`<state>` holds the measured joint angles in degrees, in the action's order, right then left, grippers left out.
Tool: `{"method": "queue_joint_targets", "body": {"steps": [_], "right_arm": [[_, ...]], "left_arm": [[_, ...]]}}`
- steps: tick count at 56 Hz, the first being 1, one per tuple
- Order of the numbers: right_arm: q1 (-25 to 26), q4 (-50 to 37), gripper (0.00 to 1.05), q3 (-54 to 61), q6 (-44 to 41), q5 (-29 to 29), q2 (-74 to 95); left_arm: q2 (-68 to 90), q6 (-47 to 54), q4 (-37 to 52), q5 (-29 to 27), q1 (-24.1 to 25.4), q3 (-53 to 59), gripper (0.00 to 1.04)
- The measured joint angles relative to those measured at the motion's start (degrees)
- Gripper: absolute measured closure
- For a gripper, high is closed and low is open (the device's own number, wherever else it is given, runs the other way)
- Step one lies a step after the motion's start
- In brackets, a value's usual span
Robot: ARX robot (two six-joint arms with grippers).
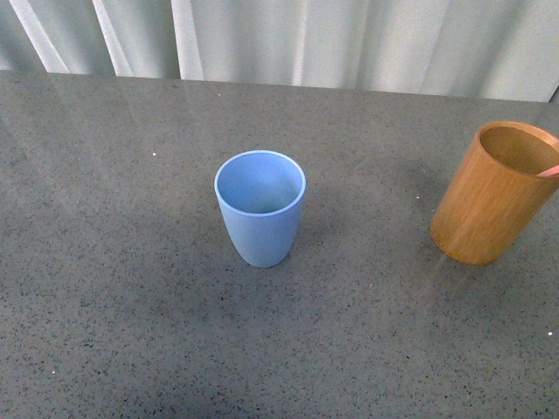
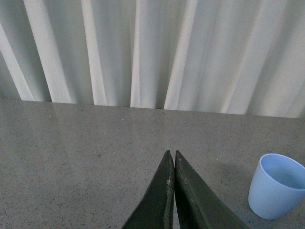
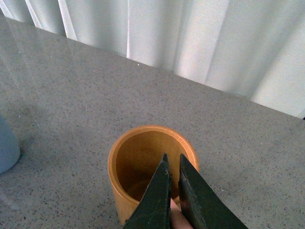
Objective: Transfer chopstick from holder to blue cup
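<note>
The light-blue cup [image 1: 260, 206] stands upright mid-table, its mouth open; it also shows in the left wrist view as the blue cup [image 2: 276, 185] and, as a sliver, the blue cup [image 3: 7, 145]. The orange-brown wooden holder [image 1: 496, 194] stands at the right edge. A pink tip of the chopstick [image 1: 549, 171] shows over the holder's rim. My right gripper [image 3: 172, 157] hangs over the holder [image 3: 129, 160], shut on the pink chopstick [image 3: 177, 218] between its jaws. My left gripper [image 2: 171, 153] is shut on nothing, left of the cup.
A grey speckled table [image 1: 131, 288] carries both vessels. White curtain folds [image 1: 349, 39] hang behind its far edge.
</note>
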<state>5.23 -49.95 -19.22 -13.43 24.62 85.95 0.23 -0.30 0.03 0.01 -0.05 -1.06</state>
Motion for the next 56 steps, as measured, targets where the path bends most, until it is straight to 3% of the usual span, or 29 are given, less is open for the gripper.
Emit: {"method": "queue_joint_targets", "body": {"steps": [9, 13, 19, 24, 30, 36, 56], "right_arm": [[2.0, 10.0, 1.03, -3.1, 4.4, 2.4, -9.1], [2.5, 21.2, 1.03, -8.2, 9.4, 4.7, -18.2], [0.0, 34.6, 1.03, -15.2, 13.4, 5.8, -28.0], [-3.5, 40.6, 1.03, -18.9, 16.5, 5.7, -31.3], [-9.7, 41.5, 1.03, -19.5, 19.5, 3.5, -30.9], [-16.0, 37.0, 1.03, -18.1, 21.1, -0.3, -25.5], [-24.4, 30.8, 1.03, -18.8, 24.5, -2.4, -10.5]], "left_arm": [[0.0, 0.0, 0.0, 0.0, 0.0, 0.0, 1.01], [0.0, 0.0, 0.0, 0.0, 0.0, 0.0, 1.01], [0.0, 0.0, 0.0, 0.0, 0.0, 0.0, 1.01], [0.0, 0.0, 0.0, 0.0, 0.0, 0.0, 1.01], [0.0, 0.0, 0.0, 0.0, 0.0, 0.0, 1.01], [0.0, 0.0, 0.0, 0.0, 0.0, 0.0, 1.01], [0.0, 0.0, 0.0, 0.0, 0.0, 0.0, 1.01]]}}
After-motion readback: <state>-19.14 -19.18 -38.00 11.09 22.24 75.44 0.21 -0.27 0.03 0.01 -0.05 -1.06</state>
